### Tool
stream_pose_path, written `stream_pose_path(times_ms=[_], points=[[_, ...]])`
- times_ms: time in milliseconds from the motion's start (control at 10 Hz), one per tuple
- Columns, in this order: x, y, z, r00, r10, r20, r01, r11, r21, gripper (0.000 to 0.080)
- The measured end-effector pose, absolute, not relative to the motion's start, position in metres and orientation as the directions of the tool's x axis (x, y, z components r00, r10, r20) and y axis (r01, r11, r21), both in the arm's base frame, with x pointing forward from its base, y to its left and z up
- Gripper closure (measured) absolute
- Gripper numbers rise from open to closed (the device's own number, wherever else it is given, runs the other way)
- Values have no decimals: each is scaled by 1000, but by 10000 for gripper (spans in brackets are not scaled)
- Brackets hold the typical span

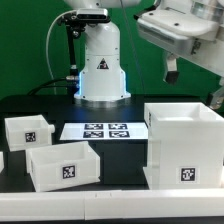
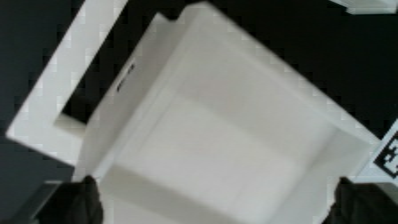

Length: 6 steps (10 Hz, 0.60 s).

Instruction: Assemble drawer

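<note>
The tall white drawer casing (image 1: 185, 145) stands at the exterior view's right, open side up, with a square marker on its front. My gripper (image 1: 193, 82) hangs in the air above it, open and empty. In the wrist view the casing (image 2: 214, 110) fills the picture, and its hollow inside lies between my two dark fingertips (image 2: 71, 200), with my gripper (image 2: 210, 208) spread wide. Two shallow white trays sit at the exterior view's left: one (image 1: 28, 130) further back, one (image 1: 62, 165) nearer the front, each with a marker.
The marker board (image 1: 105, 130) lies flat between the trays and the casing. The robot's white base (image 1: 100, 65) stands behind it. A sliver of another white part (image 1: 2, 160) shows at the left edge. The table is black.
</note>
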<state>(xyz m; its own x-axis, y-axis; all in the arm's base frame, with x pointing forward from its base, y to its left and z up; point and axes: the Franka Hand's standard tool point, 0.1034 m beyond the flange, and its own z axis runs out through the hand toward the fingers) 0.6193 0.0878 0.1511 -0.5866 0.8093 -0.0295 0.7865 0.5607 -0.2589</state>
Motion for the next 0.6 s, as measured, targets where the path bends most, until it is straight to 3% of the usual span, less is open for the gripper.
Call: stream_pose_path(times_ms=[300,400,600], points=[[619,84,152,-536,843,-35,820,511,-256,150],[619,72,155,-427,904,-18,878,410,-247,150],[606,72,153,-66,990,-128,959,27,-282,150]])
